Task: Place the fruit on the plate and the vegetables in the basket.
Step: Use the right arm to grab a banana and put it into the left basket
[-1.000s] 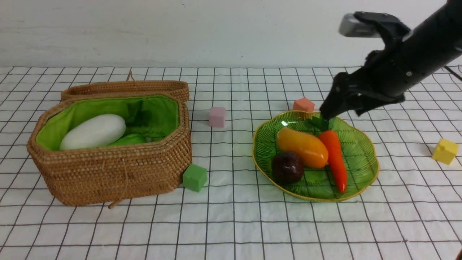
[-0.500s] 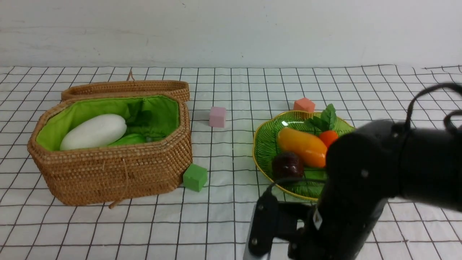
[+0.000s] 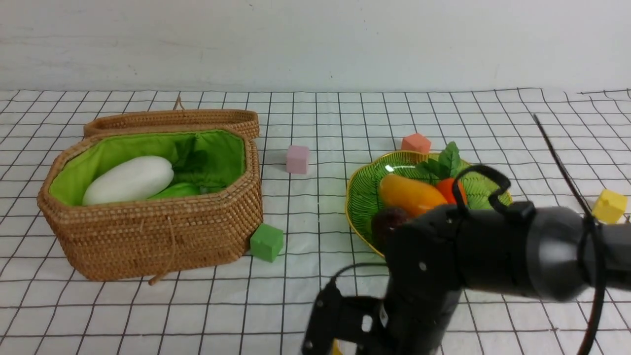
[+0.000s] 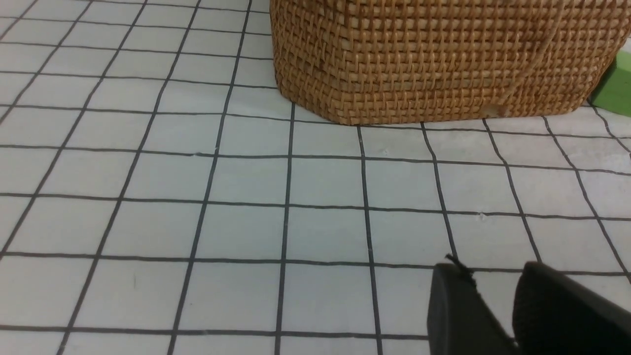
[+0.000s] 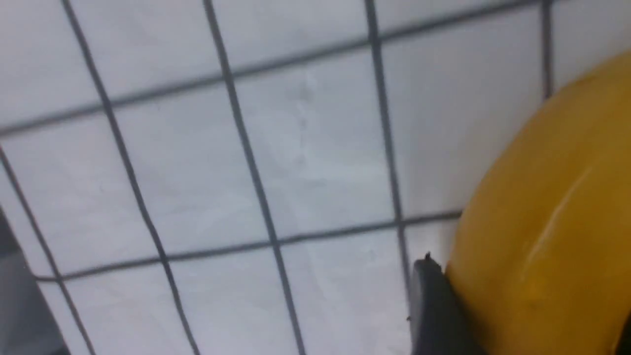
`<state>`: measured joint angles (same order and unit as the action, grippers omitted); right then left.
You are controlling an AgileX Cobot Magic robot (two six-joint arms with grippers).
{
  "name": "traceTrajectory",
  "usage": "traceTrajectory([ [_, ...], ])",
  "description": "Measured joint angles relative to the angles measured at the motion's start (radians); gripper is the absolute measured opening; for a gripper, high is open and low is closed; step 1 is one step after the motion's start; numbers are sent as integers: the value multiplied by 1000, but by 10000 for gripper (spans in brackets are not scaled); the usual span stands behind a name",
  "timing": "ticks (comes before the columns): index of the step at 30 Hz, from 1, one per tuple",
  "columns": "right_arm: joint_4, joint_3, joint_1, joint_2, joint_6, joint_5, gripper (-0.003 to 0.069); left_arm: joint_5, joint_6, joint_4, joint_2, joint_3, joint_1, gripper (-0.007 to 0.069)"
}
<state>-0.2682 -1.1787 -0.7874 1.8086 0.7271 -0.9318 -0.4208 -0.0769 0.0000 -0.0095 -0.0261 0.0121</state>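
Note:
The brown wicker basket (image 3: 157,236) stands open at the left, holding the white radish (image 3: 128,180) and the light green cucumber (image 3: 180,190). On the green plate (image 3: 362,197) lie the orange-yellow mango (image 3: 409,195), the dark purple ball (image 3: 389,219) and the orange carrot (image 3: 446,187), all partly hidden by my right arm. My right gripper (image 3: 335,342) sits low at the table's front edge. In the right wrist view, the right gripper (image 5: 527,305) is shut on a glossy yellow rounded piece (image 5: 542,222). My left gripper (image 4: 488,268) hovers over bare cloth in front of the basket (image 4: 434,59), narrowly open and holding nothing.
Small cubes lie on the checked cloth: pink (image 3: 297,159) between basket and plate, salmon (image 3: 415,143) behind the plate, green (image 3: 266,241) at the basket's front corner, yellow (image 3: 610,206) at the far right. The woven lid (image 3: 172,118) leans behind the basket.
My right arm has swung from above the plate's back edge down across the foreground to the table's front edge. Its jaws have narrowed around a yellow piece. The carrot stays on the plate.

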Motion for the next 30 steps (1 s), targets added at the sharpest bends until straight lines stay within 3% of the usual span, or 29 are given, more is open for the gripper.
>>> traceTrajectory([
  [7,-123,-515,0,67,53,-11,325,0,0,0,0,0,0,187],
  [14,-311,-1049,5,381,121,237,325,0,0,0,0,0,0,197],
  [21,-350,-1164,19,592,154,449,325,0,0,0,0,0,0,201],
  [26,-352,-1166,23,610,156,455,337,0,0,0,0,0,0,206],
  [27,-352,-1169,24,609,156,449,352,0,0,0,0,0,0,206],
  [29,-352,-1172,24,595,156,410,496,0,0,0,0,0,0,207],
  [30,-351,-1172,24,595,156,405,510,0,0,0,0,0,0,207],
])
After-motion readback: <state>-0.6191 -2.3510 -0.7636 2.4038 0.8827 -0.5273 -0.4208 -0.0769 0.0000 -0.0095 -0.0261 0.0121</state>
